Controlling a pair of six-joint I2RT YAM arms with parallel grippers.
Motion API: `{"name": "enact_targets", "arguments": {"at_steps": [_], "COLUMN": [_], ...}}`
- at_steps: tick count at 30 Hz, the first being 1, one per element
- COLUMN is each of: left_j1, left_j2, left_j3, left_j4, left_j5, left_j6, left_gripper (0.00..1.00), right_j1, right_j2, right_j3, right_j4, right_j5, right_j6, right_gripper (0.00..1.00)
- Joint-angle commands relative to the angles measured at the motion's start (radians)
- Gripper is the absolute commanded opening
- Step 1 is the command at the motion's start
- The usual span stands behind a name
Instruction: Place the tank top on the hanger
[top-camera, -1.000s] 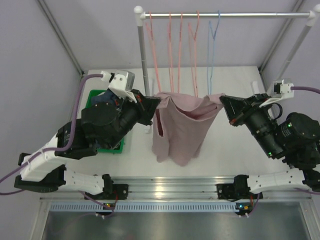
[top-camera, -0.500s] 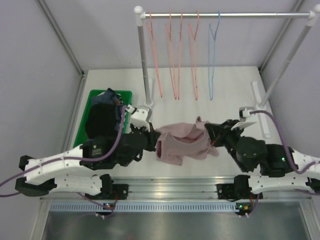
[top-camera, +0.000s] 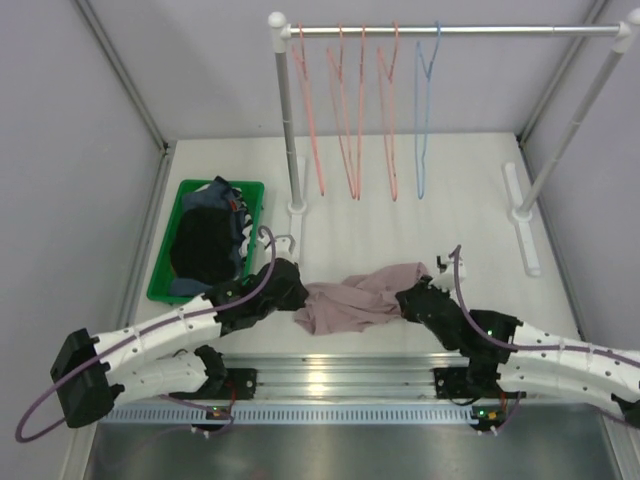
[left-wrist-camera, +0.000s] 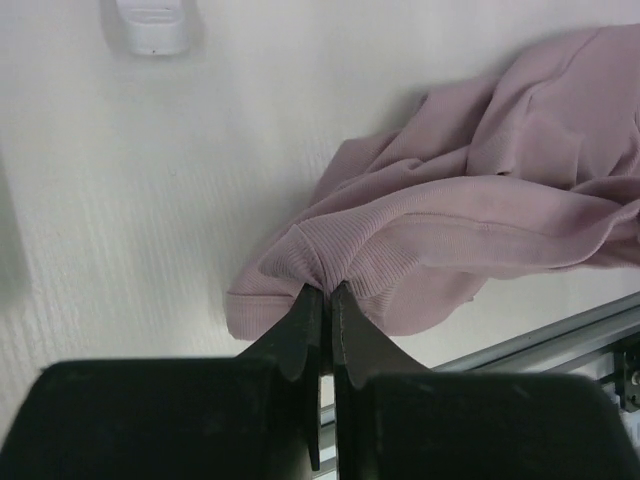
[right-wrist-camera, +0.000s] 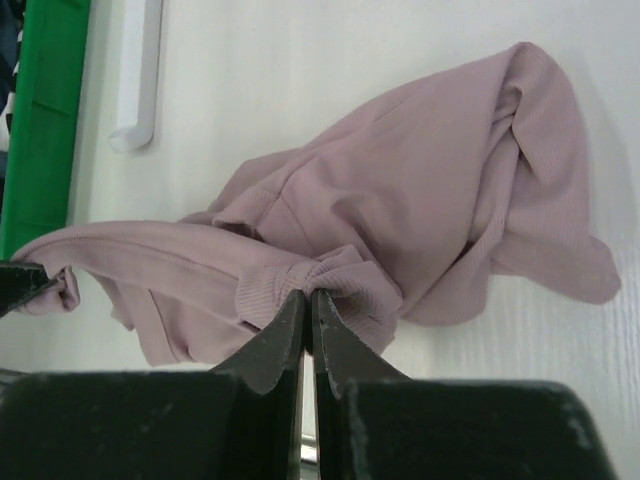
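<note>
Dropping from raised spread to worktop (top-camera: 470, 190): top (top-camera: 350, 300) crumpled | left claw (left-wrist-camera: 322, 300), right claw (right-wrist-camera: 306, 300) pinching fabric | hanger (top-camera: 427, 110) unloaded, likely setback

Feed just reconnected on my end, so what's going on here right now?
Both arms are on the tank top: the left tool and the right tool are each shut on a fold of it. It lies crumpled on the table near the front edge. The light-blue hanger hangs bare on the rail at the back, so nothing is hung yet.

Mauve tank top (top-camera: 345, 300) lies crumpled; blue hanger (top-camera: 419, 150) hangs.
</note>
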Motion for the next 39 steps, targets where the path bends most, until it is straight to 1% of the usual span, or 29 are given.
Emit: {"name": "enact_targets", "arguments": {"at_steps": [1, 2, 3, 5, 6, 8, 10, 12, 13, 16, 17, 18, 20, 21, 23, 24, 28, 32, 36, 37, 39], "left_j1": [0.088, 0.101, 0.128, 0.159, 0.191, 0.229, 0.248, 0.263, 0.266, 0.274, 0.279, 0.280, 0.286, 0.289, 0.300, 0.303, 0.319, 0.334, 0.337, 0.338, 0.338], "left_j2": [0.013, 0.025, 0.033, 0.060, 0.069, 0.102, 0.125, 0.152, 0.161, 0.158, 0.155, 0.152, 0.152, 0.152, 0.155, 0.155, 0.145, 0.119, 0.085, 0.071, 0.060], "left_j3": [-0.002, 0.002, 0.006, 0.013, 0.013, 0.010, 0.007, 0.009, 0.009, 0.018, 0.022, 0.035, 0.049, 0.064, 0.076, 0.087, 0.111, 0.128, 0.142, 0.144, 0.151], "left_j4": [0.172, 0.172, 0.172, 0.183, 0.185, 0.201, 0.209, 0.217, 0.221, 0.225, 0.221, 0.209, 0.191, 0.174, 0.163, 0.157, 0.107, 0.064, 0.028, 0.024, 0.007], "left_j5": [0.145, 0.156, 0.161, 0.199, 0.211, 0.254, 0.277, 0.303, 0.308, 0.306, 0.303, 0.285, 0.270, 0.260, 0.240, 0.237, 0.199, 0.158, 0.136, 0.135, 0.139], "left_j6": [0.039, 0.057, 0.065, 0.082, 0.085, 0.091, 0.092, 0.097, 0.097, 0.099, 0.100, 0.103, 0.114, 0.117, 0.123, 0.125, 0.131, 0.140, 0.146, 0.149, 0.154], "left_gripper": [0.00, 0.00, 0.00, 0.00, 0.00, 0.00, 0.00, 0.09, 0.22, 0.37, 0.44, 0.48, 0.51, 0.52, 0.52, 0.52, 0.53, 0.57, 0.58, 0.58, 0.58], "right_j1": [-0.219, -0.268, -0.346, -0.407, -0.462, -0.505, -0.539, -0.542, -0.543, -0.554, -0.565, -0.569, -0.582, -0.585, -0.600, -0.606, -0.625, -0.634, -0.634, -0.634, -0.634], "right_j2": [0.036, 0.061, 0.087, 0.159, 0.182, 0.231, 0.267, 0.274, 0.273, 0.258, 0.253, 0.238, 0.224, 0.213, 0.208, 0.205, 0.189, 0.159, 0.113, 0.104, 0.077], "right_j3": [-0.057, -0.065, -0.075, -0.076, -0.076, -0.073, -0.057, -0.040, -0.036, -0.023, -0.020, -0.017, -0.013, -0.008, 0.007, 0.012, 0.042, 0.091, 0.144, 0.156, 0.194], "right_j4": [0.346, 0.387, 0.461, 0.516, 0.567, 0.599, 0.609, 0.589, 0.578, 0.532, 0.532, 0.530, 0.483, 0.472, 0.439, 0.429, 0.368, 0.274, 0.147, 0.076, -0.004], "right_j5": [-0.356, -0.479, -0.535, -0.641, -0.672, -0.747, -0.767, -0.766, -0.757, -0.740, -0.738, -0.738, -0.735, -0.731, -0.726, -0.726, -0.723, -0.695, -0.656, -0.633, -0.604], "right_j6": [-0.184, -0.205, -0.240, -0.255, -0.258, -0.253, -0.238, -0.230, -0.230, -0.227, -0.229, -0.229, -0.238, -0.242, -0.253, -0.258, -0.273, -0.291, -0.295, -0.296, -0.287], "right_gripper": [0.00, 0.00, 0.00, 0.00, 0.00, 0.00, 0.01, 0.05, 0.06, 0.11, 0.13, 0.20, 0.25, 0.31, 0.35, 0.38, 0.43, 0.48, 0.53, 0.53, 0.55]}}
